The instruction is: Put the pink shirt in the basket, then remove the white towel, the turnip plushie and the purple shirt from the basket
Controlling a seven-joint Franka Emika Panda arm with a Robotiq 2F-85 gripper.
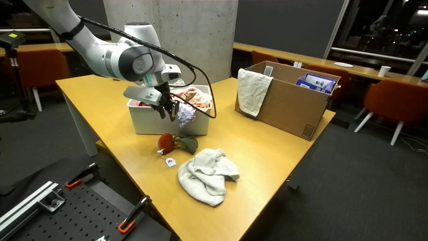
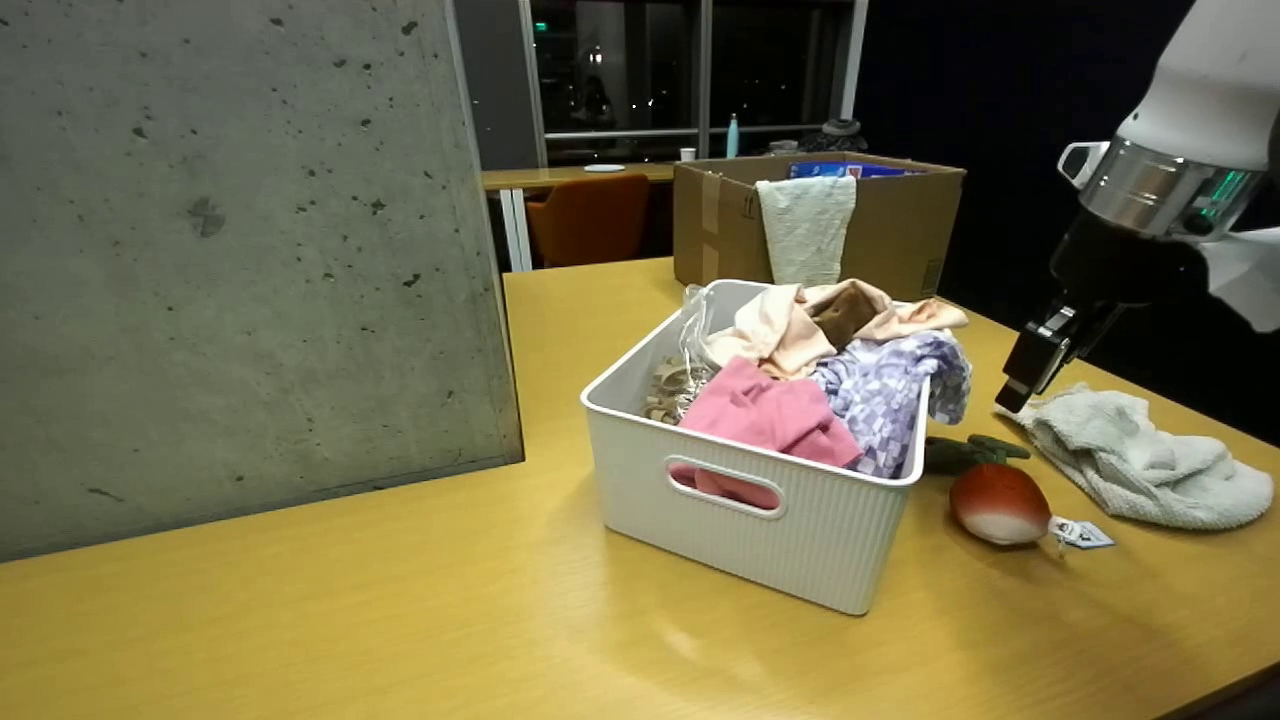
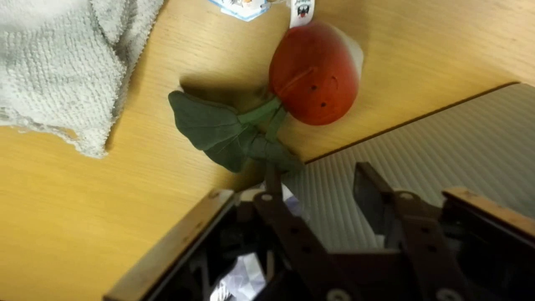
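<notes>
The pink shirt [image 2: 765,412] lies inside the grey basket [image 2: 735,548], against the end with the handle slot. Beside it in the basket is the mottled purple shirt [image 2: 878,385], part of it draped over the long rim and hanging outside. On the table in front of that side rests the red and white turnip plushie [image 1: 166,143] with its green leaves. Farther out lies the crumpled white towel [image 1: 207,177]. My gripper [image 3: 319,179] hovers just outside the basket's ribbed wall, near the overhanging purple fabric, above the plushie's leaves. Its fingers stand apart, with nothing between them.
Also in the basket are a peach cloth [image 2: 780,325] and clear plastic packaging [image 2: 692,350]. A large cardboard box [image 1: 284,103] stands farther along the table, a flat whitish cloth [image 1: 254,92] over its rim. A concrete pillar [image 2: 250,250] rises close to the basket.
</notes>
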